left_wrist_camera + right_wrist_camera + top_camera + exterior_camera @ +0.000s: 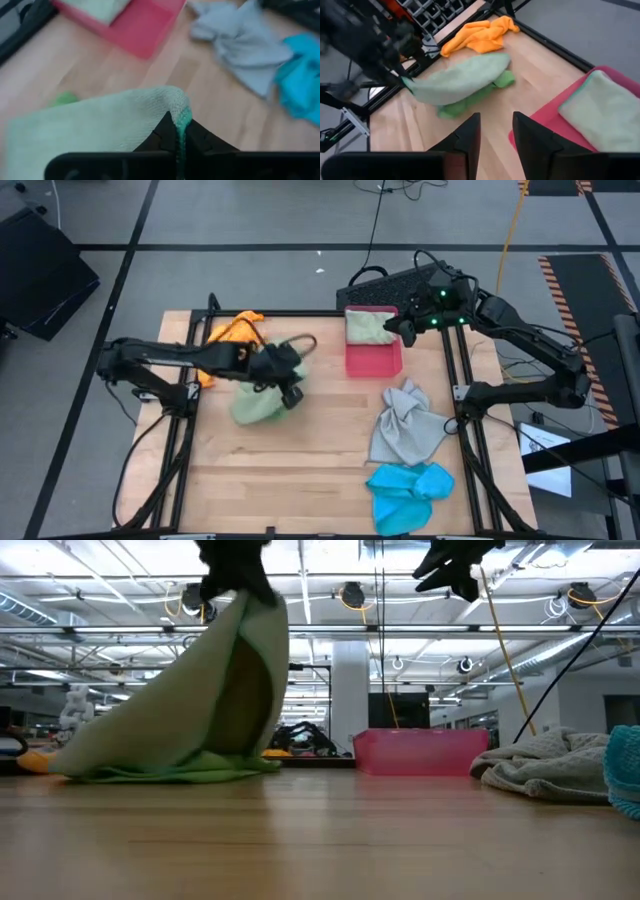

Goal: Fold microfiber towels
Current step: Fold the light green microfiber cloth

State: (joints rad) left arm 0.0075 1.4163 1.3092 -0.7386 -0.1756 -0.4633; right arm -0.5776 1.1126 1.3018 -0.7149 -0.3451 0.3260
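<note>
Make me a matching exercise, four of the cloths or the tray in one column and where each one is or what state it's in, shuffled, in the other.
Column one:
1. pale green towel
2. orange towel
3. grey towel
4. folded towel

Column two:
A. lying in the pink-red tray
B. crumpled on the table beside the bright blue towel
C. pinched and lifted by the left end effector
D. bunched at the table's far left corner

Pairs: 1-C, 2-D, 3-B, 4-A
</note>
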